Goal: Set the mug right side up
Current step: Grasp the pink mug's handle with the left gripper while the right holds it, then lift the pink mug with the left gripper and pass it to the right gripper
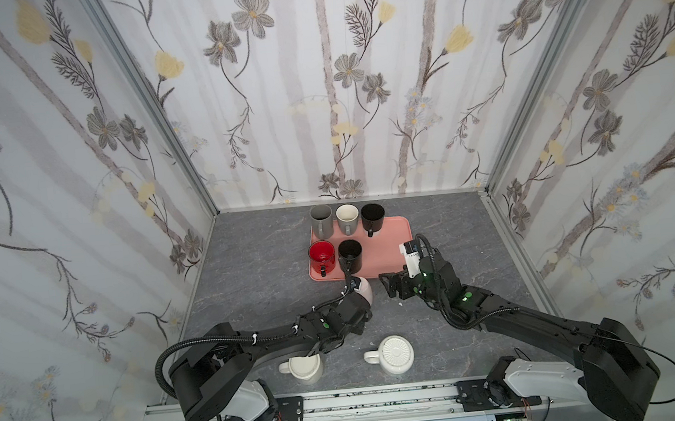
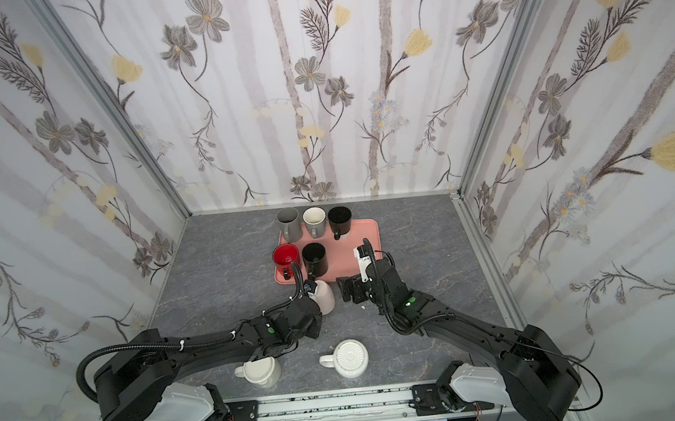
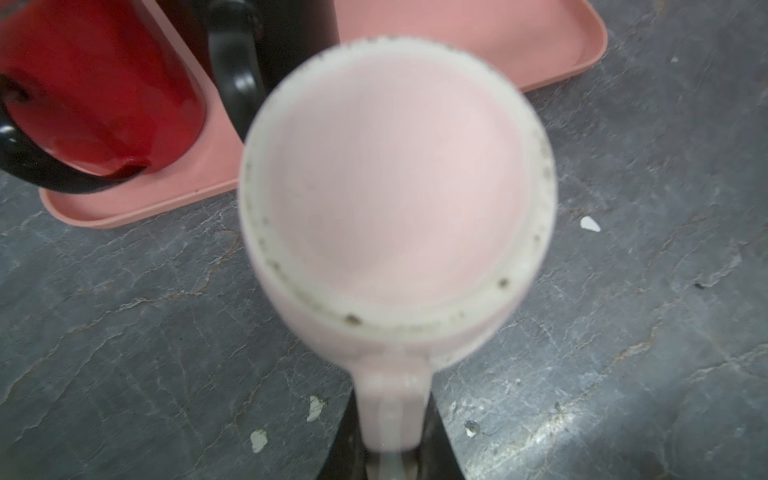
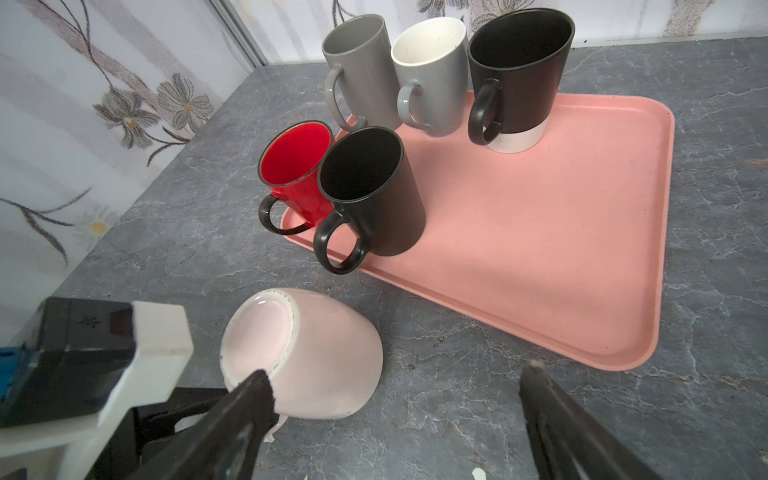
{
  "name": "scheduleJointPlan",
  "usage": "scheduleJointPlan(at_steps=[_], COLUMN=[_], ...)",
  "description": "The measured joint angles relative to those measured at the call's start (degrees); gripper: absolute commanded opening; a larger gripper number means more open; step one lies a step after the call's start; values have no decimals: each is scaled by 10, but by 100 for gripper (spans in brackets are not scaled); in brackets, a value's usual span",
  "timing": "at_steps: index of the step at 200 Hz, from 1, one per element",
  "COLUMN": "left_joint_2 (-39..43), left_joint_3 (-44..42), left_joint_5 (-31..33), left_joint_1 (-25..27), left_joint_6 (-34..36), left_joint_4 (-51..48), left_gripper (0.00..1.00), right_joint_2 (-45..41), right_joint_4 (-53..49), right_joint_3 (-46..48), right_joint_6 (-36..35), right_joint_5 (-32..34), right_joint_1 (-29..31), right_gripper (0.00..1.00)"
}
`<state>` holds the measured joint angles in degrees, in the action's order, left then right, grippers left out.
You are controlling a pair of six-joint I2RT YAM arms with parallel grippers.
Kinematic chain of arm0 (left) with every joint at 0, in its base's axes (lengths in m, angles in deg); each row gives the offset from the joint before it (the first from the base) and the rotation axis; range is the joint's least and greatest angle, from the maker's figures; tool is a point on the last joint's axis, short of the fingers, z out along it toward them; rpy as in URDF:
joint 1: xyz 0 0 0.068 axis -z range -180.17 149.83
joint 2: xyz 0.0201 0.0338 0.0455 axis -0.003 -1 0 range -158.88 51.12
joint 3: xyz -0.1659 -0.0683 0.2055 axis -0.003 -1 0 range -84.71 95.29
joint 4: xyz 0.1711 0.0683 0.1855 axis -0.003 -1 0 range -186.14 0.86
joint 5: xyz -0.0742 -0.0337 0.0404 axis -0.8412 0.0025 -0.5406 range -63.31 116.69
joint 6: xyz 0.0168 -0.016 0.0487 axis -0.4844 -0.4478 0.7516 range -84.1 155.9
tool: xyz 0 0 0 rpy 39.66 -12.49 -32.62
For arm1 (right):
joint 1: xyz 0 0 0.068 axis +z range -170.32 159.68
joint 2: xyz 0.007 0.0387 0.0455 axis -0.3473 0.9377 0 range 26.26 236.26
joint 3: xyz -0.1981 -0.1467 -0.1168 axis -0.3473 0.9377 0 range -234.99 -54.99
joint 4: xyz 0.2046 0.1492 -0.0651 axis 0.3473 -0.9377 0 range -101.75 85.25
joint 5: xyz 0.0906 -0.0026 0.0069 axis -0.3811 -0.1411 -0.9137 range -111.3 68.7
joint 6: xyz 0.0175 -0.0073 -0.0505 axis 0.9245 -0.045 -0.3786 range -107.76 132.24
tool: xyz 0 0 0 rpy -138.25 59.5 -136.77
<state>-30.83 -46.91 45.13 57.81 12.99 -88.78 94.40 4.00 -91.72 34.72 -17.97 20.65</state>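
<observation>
- Nearest in, along the front of the bench (image 1: 250, 277): two white mugs, handles out to the left. Ribbed white mug (image 1: 394, 354) plainly base up; plain white mug (image 1: 301, 368) half tucked under the left arm (no telling which way up).
- One step further in: left end effector (image 3: 392, 440) squeezed fully closed on the handle of the pink mug (image 3: 395, 174), with black fingers (image 3: 442, 453) either side of that handle in the left wrist view.
- Same pink mug (image 4: 307, 353) from the right wrist: tipped well over, nowhere near upright. Pale foot ring and base aimed up and back towards the left arm, mouth angled down at the bench. Touching the bench or just clear of it, cannot tell.
- In both top views, pink mug (image 1: 364, 290) just short of the tray's near edge, not on it.
- Level with it on the right: right end effector (image 4: 397, 376) spread wide, gripping nothing, just beside the mug, one finger (image 4: 241, 415) crossing in front of its base in the right wrist view.
- Beyond, the pink tray (image 1: 392, 231): front row of red mug (image 1: 321, 254) and black mug (image 1: 350, 254), both mouth up, handles towards the near edge.
- Furthest back, along the tray's far edge: tall grey mug (image 1: 322, 219), white-lined grey mug (image 1: 347, 217) and black mug with a white foot (image 1: 372, 216), all three upright.
</observation>
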Motion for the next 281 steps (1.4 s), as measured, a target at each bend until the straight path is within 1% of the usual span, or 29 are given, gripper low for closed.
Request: scheduleJointPlan(at_steps=[35,58,85,119,149,168,194,232,253,281], left_joint_2=[46,79,120,141,143,143,142,121,104,83], left_joint_3=[2,10,19,25,25,23,11,10,13,18], left_joint_5=[-3,-16,-44,-108,-164,-204,-228,-265,-280,-296], left_joint_1=[-2,-13,-48,-107,-149,-171,-187,-192,-193,-193], left_joint_6=[-13,-18,-28,-49,-80,-104,-131,-168,-191,-221], left_joint_4=[0,3,24,83,153,215,309,433,476,533], left_gripper=[0,0,0,0,0,0,0,0,0,0], right_joint_2=[-33,-61,-98,-119,-95,-72,-42,5,31,54], right_joint_4=[3,13,42,103,174,224,302,408,457,519], right_joint_3=[0,2,12,26,34,40,45,47,43,43], right_joint_6=[15,26,41,64,105,139,183,246,278,315], right_joint_5=[0,0,-7,-56,-128,-174,-226,-263,-284,-285], right_joint_1=[-1,-2,-3,-14,-36,-42,-43,-43,-43,-43], right_gripper=[93,93,93,89,83,80,75,68,65,62])
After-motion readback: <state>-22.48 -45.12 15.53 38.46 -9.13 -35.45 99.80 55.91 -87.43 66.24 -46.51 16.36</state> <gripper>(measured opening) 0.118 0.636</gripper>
